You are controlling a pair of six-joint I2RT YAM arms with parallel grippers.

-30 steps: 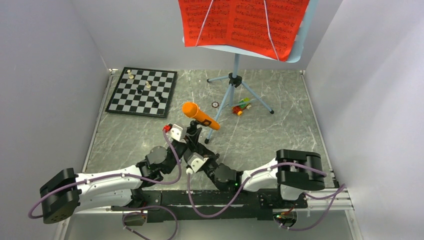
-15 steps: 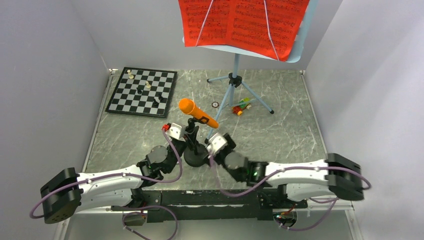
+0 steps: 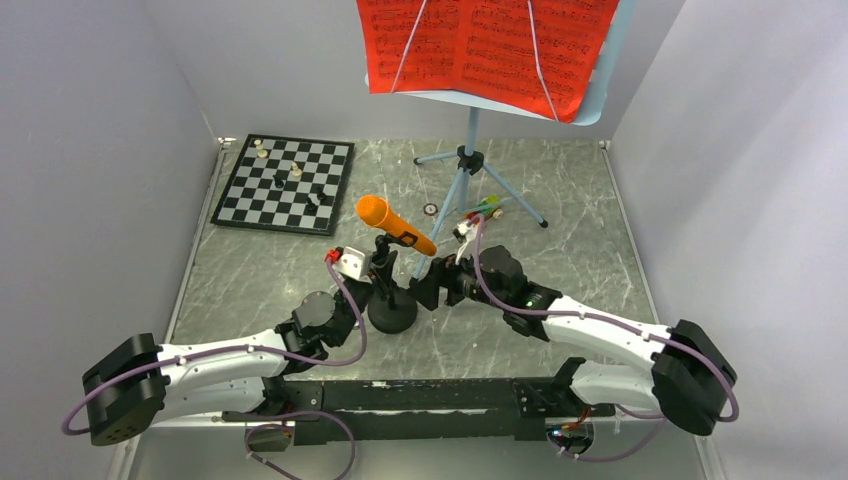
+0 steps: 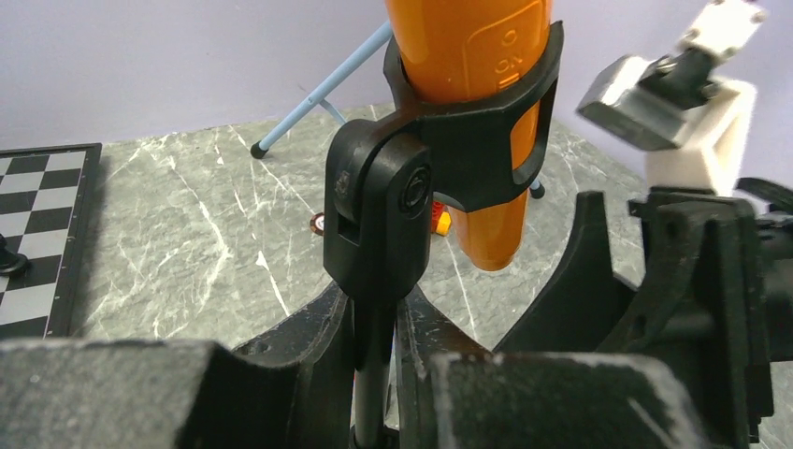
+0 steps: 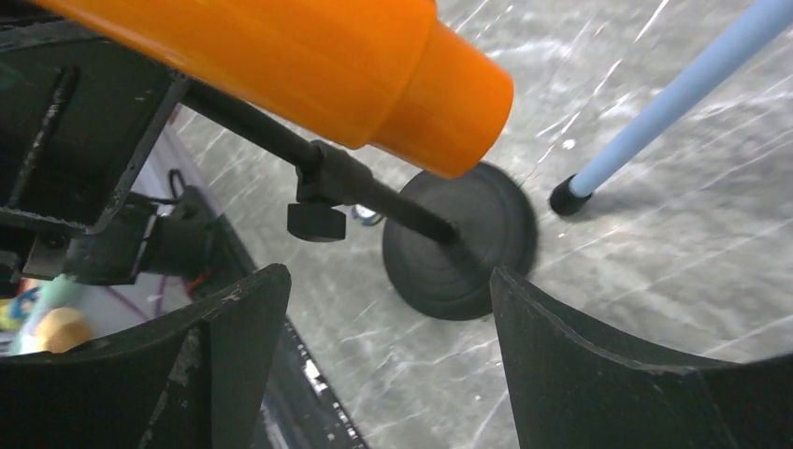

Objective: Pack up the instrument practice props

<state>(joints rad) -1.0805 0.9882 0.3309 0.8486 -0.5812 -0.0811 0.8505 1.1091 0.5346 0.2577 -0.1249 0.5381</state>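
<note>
The orange microphone sits tilted in the black clip of its stand. The stand's round base rests on the table. My left gripper is shut on the stand's thin black rod, just below the clip joint. My right gripper stands open just right of the stand, holding nothing. In the right wrist view the base lies beyond its spread fingers. The light-blue music stand stands at the back on tripod legs. It carries the red sheet-music pages.
A black-and-white chessboard with a few pieces lies at the back left. A small colourful toy car and a small ring lie by the tripod legs. One leg tip stands close to the stand's base. Grey walls enclose three sides.
My right gripper has opened and swung from the stand's base round to its right side. The microphone has shifted slightly left. My left gripper has stayed on the rod.
</note>
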